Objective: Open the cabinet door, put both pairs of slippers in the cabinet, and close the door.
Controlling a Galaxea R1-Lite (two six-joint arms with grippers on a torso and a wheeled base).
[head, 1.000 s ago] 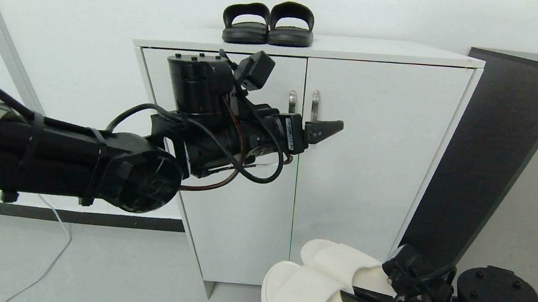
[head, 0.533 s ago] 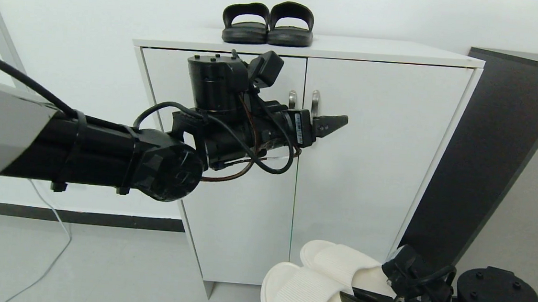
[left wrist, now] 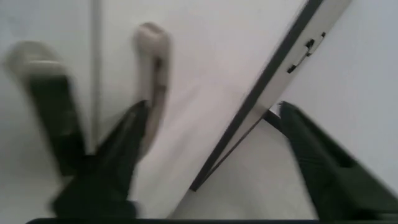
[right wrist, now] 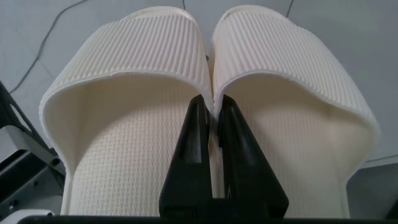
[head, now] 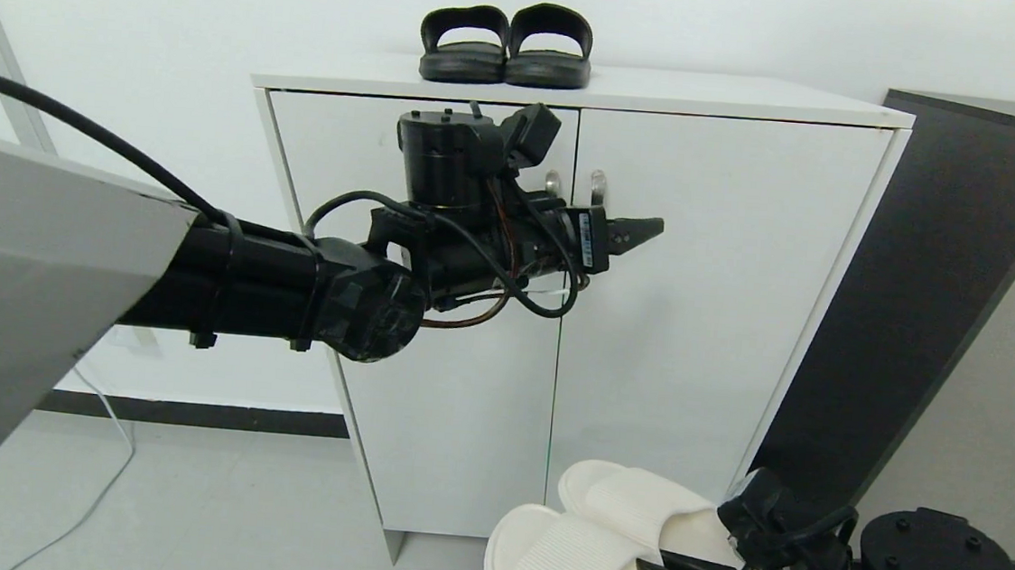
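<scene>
The left end effector (head: 641, 231) is held with its fingers spread wide, close before the handle (head: 596, 186) of the right cabinet door (head: 706, 292), which is shut, apparently so that the handle can be taken between them and the door pulled open. The right end effector (right wrist: 213, 107) is held low and near, closed on the touching inner walls of the white slippers (head: 607, 519), so that the pair is carried as one. The black slippers (head: 506, 45) are set side by side on the cabinet top (head: 713, 93), far and above.
</scene>
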